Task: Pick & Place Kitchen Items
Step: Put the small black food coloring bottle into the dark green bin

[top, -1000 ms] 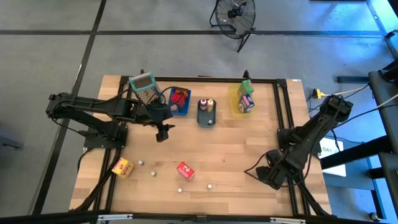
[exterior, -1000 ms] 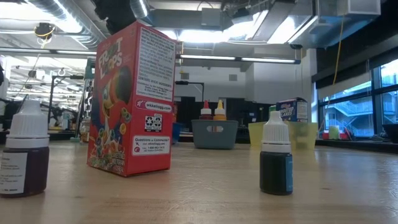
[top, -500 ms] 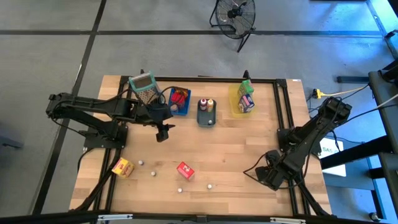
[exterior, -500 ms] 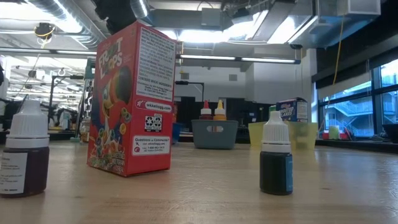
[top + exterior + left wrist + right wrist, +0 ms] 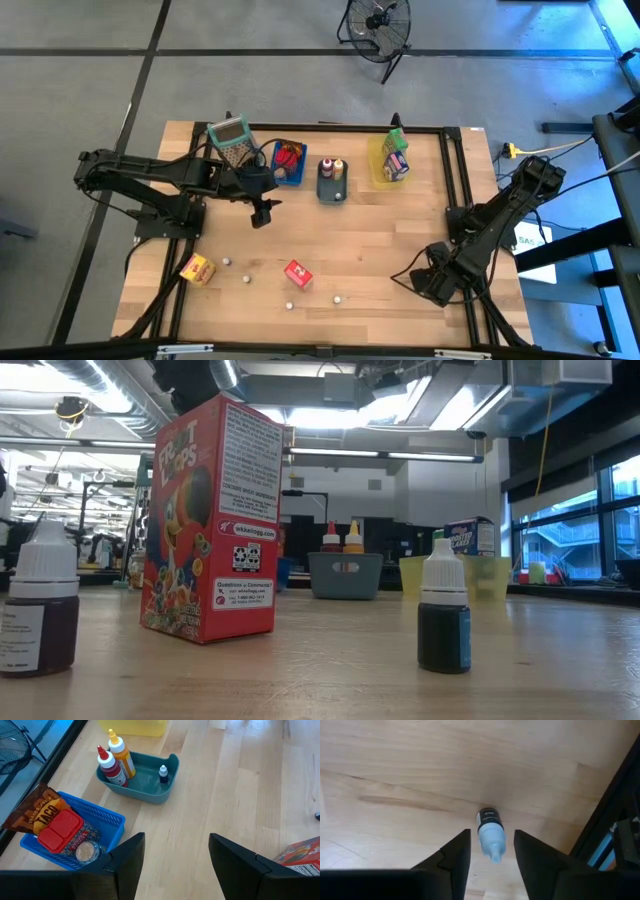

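My left gripper (image 5: 262,213) hangs open over the table, between the blue tray (image 5: 289,163) and the red carton (image 5: 297,273). In the left wrist view the fingers (image 5: 127,857) frame bare wood, with the red carton (image 5: 302,854) at the side. My right gripper (image 5: 428,284) is open near the table's near right corner. Its fingers stand on either side of a small white-capped bottle (image 5: 491,834) on the wood, with a gap at each side. A yellow-orange carton (image 5: 197,269) and several tiny bottles (image 5: 246,279) stand on the near part of the table.
Along the far edge stand the mesh basket (image 5: 230,141), the blue tray with a taco packet (image 5: 42,812), the grey tray (image 5: 332,181) with sauce bottles (image 5: 116,762), and the yellow tray (image 5: 392,160) with cartons. The black table frame (image 5: 615,795) runs close beside my right gripper.
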{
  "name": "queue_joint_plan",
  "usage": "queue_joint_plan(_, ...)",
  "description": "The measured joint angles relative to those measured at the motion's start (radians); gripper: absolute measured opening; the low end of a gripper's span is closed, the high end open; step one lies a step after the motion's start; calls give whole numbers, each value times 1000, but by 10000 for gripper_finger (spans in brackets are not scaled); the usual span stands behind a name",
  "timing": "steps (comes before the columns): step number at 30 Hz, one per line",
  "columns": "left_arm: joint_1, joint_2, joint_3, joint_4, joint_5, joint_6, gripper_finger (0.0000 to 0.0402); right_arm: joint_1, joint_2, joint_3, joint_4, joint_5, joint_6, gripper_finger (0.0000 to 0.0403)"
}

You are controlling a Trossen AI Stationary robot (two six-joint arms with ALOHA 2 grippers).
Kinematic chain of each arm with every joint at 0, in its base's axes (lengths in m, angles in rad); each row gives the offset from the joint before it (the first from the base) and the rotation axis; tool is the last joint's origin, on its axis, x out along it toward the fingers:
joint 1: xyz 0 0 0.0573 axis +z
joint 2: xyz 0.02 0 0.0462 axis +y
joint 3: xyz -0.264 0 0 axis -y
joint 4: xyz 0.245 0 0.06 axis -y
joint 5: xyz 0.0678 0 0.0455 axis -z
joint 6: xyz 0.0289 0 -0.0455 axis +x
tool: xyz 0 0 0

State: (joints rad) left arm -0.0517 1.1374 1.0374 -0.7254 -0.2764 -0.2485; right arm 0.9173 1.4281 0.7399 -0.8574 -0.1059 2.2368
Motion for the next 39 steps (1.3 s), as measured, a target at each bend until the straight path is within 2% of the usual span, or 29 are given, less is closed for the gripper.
queue_joint_plan(15,0,0,0,0,0,0,216,-1,0,0,2,-3,-19,104)
queue_joint_plan(23,0,0,0,0,0,0,214,-3,-1,1,2,-4,-57,62)
queue_joint_plan(32,0,0,0,0,0,0,214,-68,-7,90,-28,-3,-231,56)
queue_joint_plan(39,0,0,0,0,0,-4,216,-188,-7,240,-128,-2,-483,54)
